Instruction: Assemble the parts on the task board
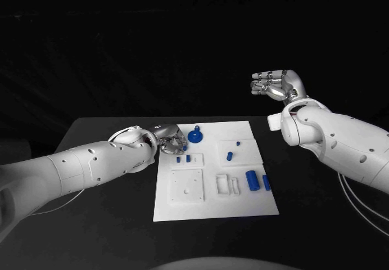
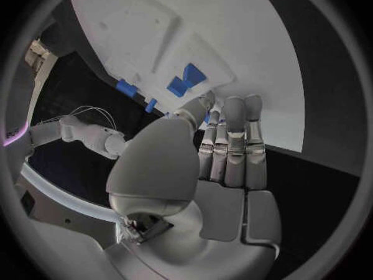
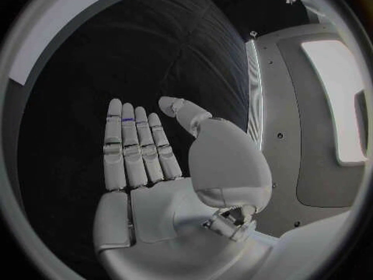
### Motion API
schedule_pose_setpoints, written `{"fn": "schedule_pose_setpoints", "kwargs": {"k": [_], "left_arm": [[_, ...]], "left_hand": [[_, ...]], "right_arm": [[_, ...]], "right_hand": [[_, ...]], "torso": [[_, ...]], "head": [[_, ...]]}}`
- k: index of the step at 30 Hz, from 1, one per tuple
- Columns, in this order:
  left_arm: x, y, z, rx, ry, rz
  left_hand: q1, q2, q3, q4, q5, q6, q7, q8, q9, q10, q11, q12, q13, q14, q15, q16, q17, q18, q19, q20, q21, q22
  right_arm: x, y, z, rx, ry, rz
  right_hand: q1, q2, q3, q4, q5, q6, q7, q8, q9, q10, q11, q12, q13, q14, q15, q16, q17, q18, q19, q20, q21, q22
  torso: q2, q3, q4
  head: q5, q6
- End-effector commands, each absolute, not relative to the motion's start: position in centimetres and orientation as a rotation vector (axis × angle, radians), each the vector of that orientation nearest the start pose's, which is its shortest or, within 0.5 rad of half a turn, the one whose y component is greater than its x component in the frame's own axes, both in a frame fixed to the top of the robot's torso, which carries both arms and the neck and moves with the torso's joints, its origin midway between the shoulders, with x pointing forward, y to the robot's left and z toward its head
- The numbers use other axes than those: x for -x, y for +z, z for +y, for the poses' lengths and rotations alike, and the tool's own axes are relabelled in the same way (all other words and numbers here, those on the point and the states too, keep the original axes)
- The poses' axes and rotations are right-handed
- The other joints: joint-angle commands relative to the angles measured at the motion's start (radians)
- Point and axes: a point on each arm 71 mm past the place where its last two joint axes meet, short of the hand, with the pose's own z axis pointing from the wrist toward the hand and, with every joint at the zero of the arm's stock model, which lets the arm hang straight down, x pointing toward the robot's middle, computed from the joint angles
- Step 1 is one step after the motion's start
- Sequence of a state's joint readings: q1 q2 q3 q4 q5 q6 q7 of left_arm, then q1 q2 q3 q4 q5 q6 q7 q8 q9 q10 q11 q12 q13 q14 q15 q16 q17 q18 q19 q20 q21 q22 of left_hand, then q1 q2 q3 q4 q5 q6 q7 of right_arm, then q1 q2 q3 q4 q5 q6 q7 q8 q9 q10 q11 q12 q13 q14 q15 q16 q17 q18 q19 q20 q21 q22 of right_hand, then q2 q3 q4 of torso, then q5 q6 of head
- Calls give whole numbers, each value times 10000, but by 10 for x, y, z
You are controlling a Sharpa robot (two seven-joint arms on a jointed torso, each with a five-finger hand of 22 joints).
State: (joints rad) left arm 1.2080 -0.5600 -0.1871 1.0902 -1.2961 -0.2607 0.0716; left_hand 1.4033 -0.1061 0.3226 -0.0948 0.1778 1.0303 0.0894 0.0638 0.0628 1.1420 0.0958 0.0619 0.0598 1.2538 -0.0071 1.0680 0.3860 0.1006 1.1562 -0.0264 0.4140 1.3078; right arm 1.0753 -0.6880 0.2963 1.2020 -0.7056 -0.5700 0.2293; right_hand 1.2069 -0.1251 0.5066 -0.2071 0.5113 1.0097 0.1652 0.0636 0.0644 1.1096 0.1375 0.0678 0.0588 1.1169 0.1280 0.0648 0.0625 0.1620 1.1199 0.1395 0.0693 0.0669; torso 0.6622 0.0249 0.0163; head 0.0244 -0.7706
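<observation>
Left hand (image 1: 168, 139) reaches onto the task board (image 1: 212, 207), grip unclear; right hand (image 1: 275, 84) raised, fingers apart.

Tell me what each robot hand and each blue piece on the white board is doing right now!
Left robot hand: low at the task board's far left corner, fingers apart, holding nothing.
Right robot hand: raised beyond the table, fingers apart, holding nothing.
Round blue part: sitting near the board's far edge, beside the left robot hand.
Two long blue parts: lying side by side near the board's right edge.
Small blue parts: resting in the board.
</observation>
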Motion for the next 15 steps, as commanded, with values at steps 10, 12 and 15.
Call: {"fn": "schedule_pose_setpoints", "kwargs": {"k": [10,12,15], "left_arm": [[-537,-249,188,-1345,-6590,17908],[-538,-246,193,-1167,-6569,17860],[-540,-241,200,-825,-6605,17775]], "left_hand": [[134,-149,15,-61,137,-130,19,-19,-8,-185,46,-39,-15,-10,91,-44,-36,177,3,91,-70,216],[162,-168,20,-87,157,-120,54,-18,-8,-183,48,-39,-15,-22,92,-52,-42,182,-3,92,-65,222],[165,-165,42,-99,171,-66,85,-15,-7,-121,33,-38,-15,-58,86,-112,-76,184,-41,95,-66,224]], "right_arm": [[-557,-151,-244,-5888,10385,13398],[-557,-153,-242,-5327,10262,13880],[-557,-156,-242,-4603,10046,14532]], "right_hand": [[-13,155,-626,-58,0,538,-181,14,24,611,-227,-63,-6,994,-294,93,72,68,789,-372,404,91],[57,196,-938,-93,-14,761,-260,28,43,900,-358,-49,4,1633,-547,222,175,54,1327,-623,697,184],[183,245,-1469,-159,-24,1046,-376,37,56,1343,-553,-57,17,2634,-954,535,475,-4,2223,-1055,1262,430]], "torso": [[-6,10,-11],[-10,13,-15],[-10,14,-15]], "head": [[-31,123],[-32,132],[-38,148]]}}
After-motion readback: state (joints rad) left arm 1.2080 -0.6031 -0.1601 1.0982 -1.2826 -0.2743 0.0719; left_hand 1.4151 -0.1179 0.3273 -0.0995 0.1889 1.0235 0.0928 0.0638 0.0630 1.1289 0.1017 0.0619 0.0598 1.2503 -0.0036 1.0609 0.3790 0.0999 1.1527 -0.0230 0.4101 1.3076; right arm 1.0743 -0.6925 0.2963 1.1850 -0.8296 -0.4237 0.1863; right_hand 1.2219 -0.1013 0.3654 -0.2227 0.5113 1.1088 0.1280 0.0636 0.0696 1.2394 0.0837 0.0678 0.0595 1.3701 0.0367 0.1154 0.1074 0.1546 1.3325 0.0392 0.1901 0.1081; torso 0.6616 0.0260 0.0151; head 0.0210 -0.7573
